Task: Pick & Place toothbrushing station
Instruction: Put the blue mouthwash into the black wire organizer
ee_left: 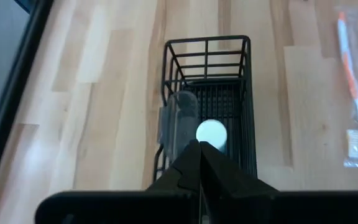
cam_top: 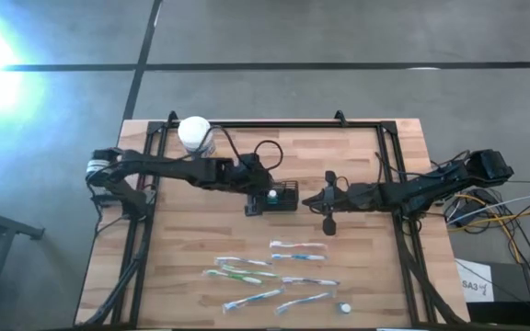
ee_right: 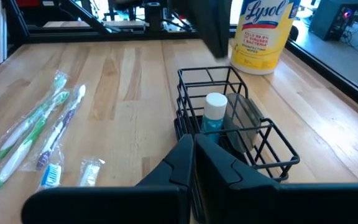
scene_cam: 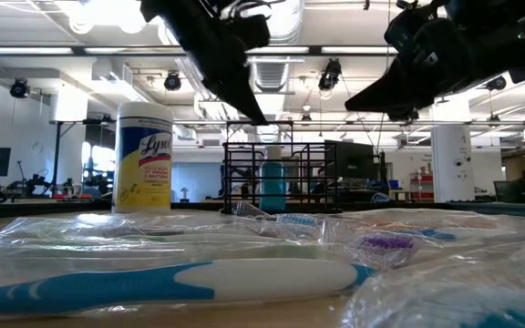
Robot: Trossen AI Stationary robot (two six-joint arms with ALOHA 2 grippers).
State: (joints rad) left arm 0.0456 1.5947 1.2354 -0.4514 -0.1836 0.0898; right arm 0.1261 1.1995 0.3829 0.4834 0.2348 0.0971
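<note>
The toothbrushing station [cam_top: 282, 196] sits mid-frame on the desk [cam_top: 182, 267] — I see a black wire caddy, long axis left-right, with a white-capped bottle [cam_top: 271, 195] inside. My left hand [cam_top: 252, 204] hovers at its left end, pinched closed and empty. My right hand [cam_top: 309, 199], also closed, waits just right — comparably near.
</note>
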